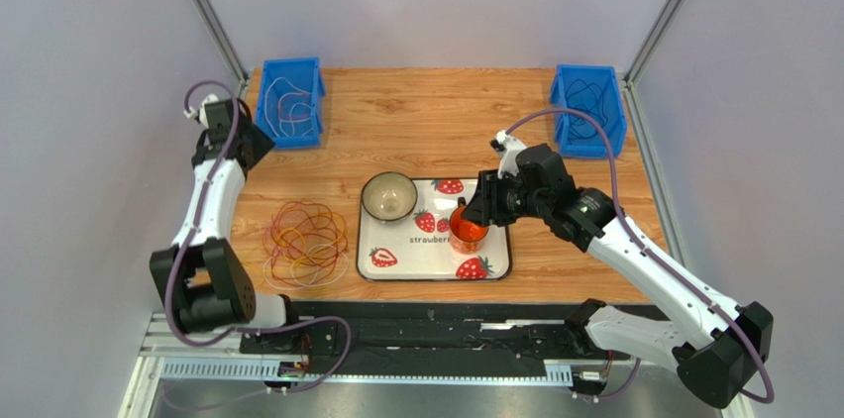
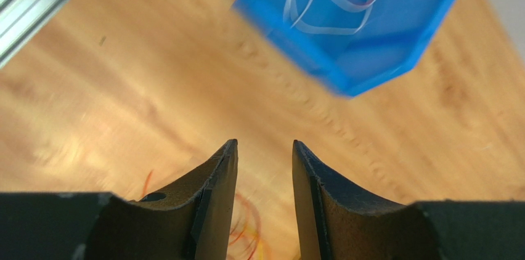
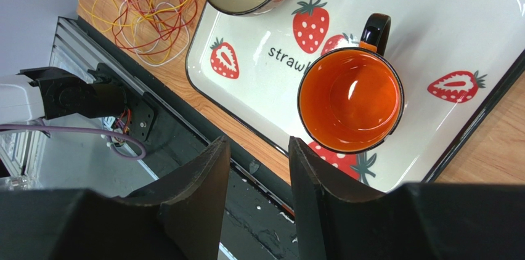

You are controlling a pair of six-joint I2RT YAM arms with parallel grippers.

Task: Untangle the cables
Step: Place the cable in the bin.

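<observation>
The tangled cables (image 1: 305, 240) are thin yellow, orange, red-brown and white loops piled on the wooden table left of the tray. They also show in the right wrist view (image 3: 148, 7), and faintly between the fingers in the left wrist view (image 2: 246, 229). My left gripper (image 1: 246, 146) (image 2: 265, 143) is open and empty, held above the table between the pile and the left bin. My right gripper (image 1: 474, 210) (image 3: 259, 140) is open and empty, hovering over the orange mug (image 3: 351, 100) on the tray.
A strawberry tray (image 1: 495, 264) holds a bowl (image 1: 388, 196) and the orange mug (image 1: 468, 228). A blue bin (image 1: 290, 101) with white cable loops stands at the back left, also seen in the left wrist view (image 2: 394, 38). Another blue bin (image 1: 589, 106) with dark cables stands at the back right.
</observation>
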